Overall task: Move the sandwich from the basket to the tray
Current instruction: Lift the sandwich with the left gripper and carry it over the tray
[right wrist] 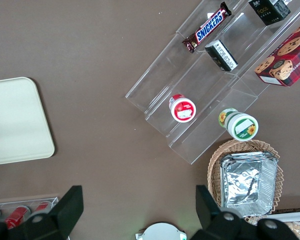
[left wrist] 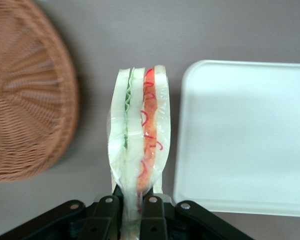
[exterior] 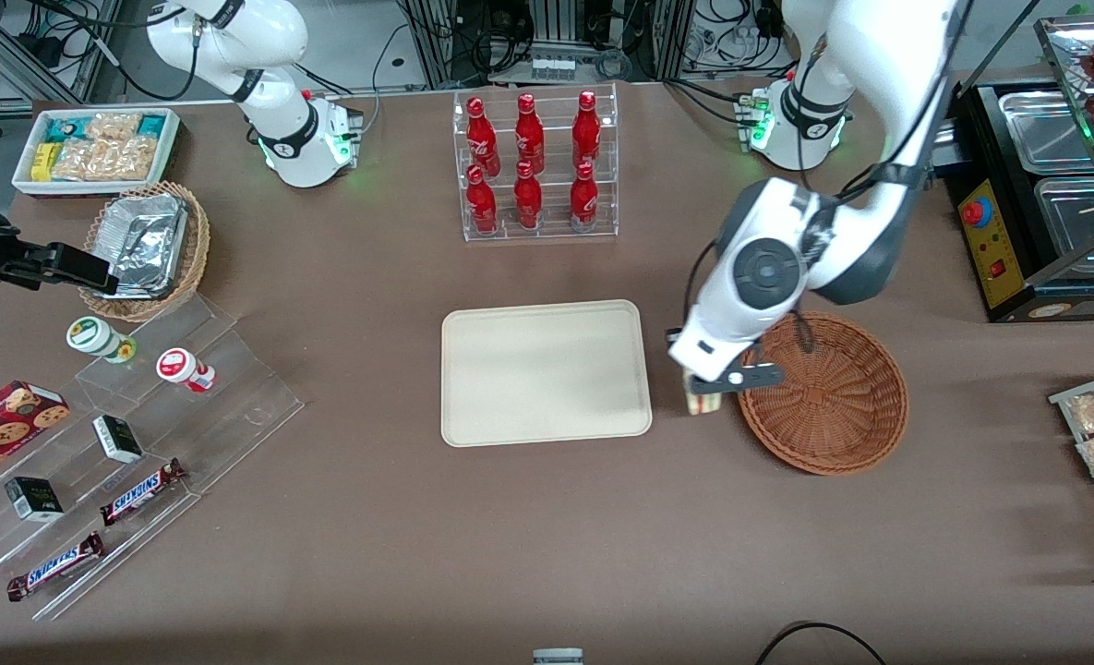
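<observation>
My left gripper (exterior: 702,392) is shut on the sandwich (left wrist: 139,135), a wrapped wedge of white bread with green and red-orange filling; it shows below the wrist in the front view (exterior: 704,399). I hold it above the bare table, in the gap between the reddish-brown woven basket (exterior: 828,397) and the cream tray (exterior: 545,371). The basket (left wrist: 25,95) looks empty. The tray (left wrist: 245,135) is bare. The fingers (left wrist: 152,215) pinch the wedge's thin end.
A clear rack of red cola bottles (exterior: 534,166) stands farther from the front camera than the tray. A clear stepped stand with snack bars and cups (exterior: 122,453), a tan basket of foil trays (exterior: 145,249) and a white bin of packets (exterior: 99,148) lie toward the parked arm's end.
</observation>
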